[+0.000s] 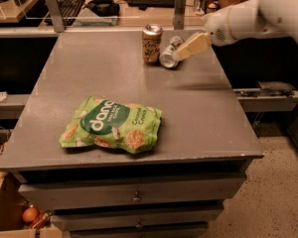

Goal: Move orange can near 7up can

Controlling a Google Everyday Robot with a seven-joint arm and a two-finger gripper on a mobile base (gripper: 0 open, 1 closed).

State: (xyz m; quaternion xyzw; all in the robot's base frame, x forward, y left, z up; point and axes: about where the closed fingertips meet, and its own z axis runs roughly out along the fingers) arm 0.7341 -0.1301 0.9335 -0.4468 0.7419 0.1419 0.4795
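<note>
The orange can, tan with dark lettering and a silver top, stands upright at the far middle of the grey table. The 7up can, white-silver, lies on its side right next to it, touching or almost touching on its right. My gripper, with tan fingers, hangs just right of the 7up can, its tips over that can's edge. It is open and holds nothing. The white arm reaches in from the upper right.
A green chip bag lies on the near left half of the table. Drawers sit below the table's front edge. A desk with a keyboard and headphones stands behind the table.
</note>
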